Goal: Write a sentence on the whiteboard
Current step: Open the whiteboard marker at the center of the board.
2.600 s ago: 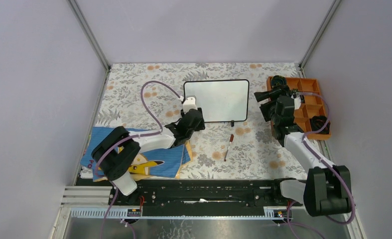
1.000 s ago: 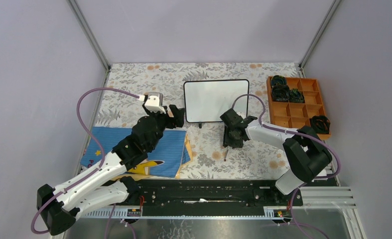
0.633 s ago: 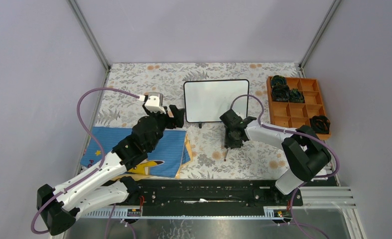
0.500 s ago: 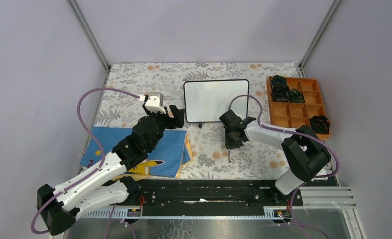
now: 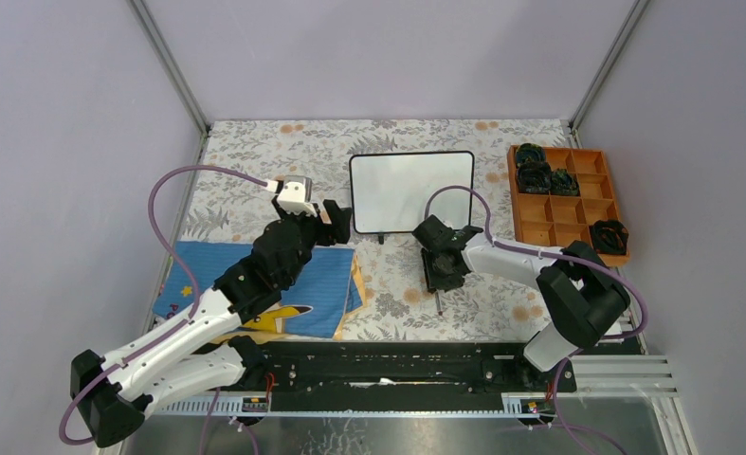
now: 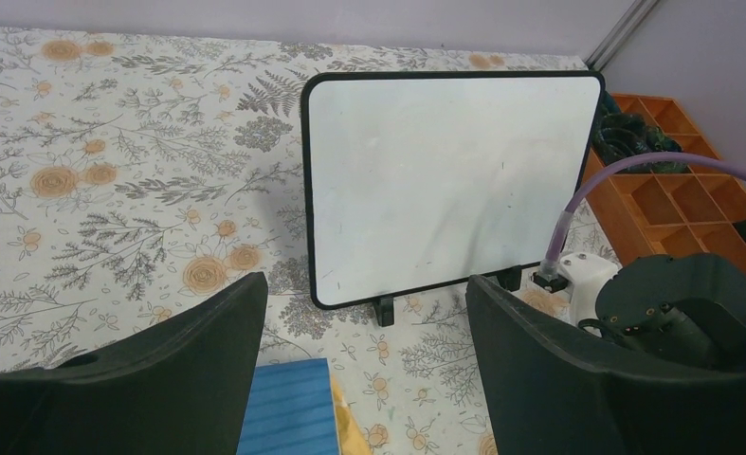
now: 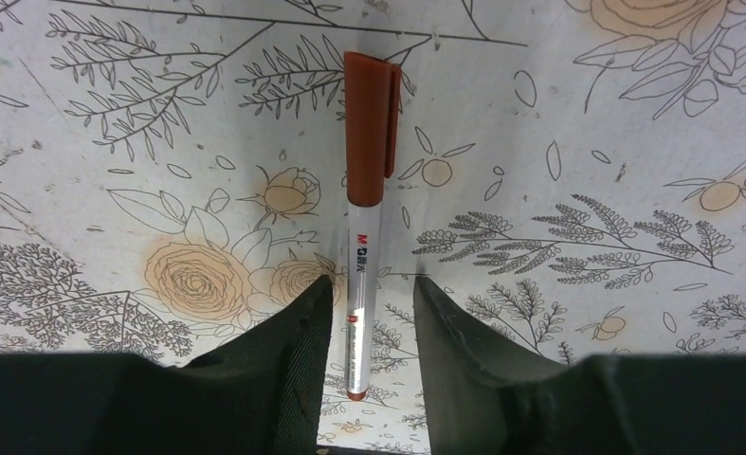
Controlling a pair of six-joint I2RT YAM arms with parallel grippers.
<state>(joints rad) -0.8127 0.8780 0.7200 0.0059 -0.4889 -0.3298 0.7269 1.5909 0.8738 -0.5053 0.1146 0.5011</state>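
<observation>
Where the whiteboard (image 5: pixel 411 190) stands upright on its small black feet at the back centre of the table (image 5: pixel 255 171), its white face carries only faint grey smudges. The marker (image 7: pixel 367 171) — white barrel, reddish-brown cap — lies flat on the floral table near the board's lower right corner.

The right jaws sit low over the barrel, one finger on each side. They stand apart and are not clamped: a strip of table shows between the barrel and one finger (image 7: pixel 463 351). The other finger lies just beside the barrel; whether it touches cannot be told. The cap end projects beyond the fingertips.

The left jaws are wide apart and hold nothing. They hang near the board's lower left corner, above the far edge of a blue cloth (image 5: pixel 321 284).

An orange compartment tray (image 5: pixel 514 194) sits at the table's right edge — apart from the board, with dark items in several compartments.
</observation>
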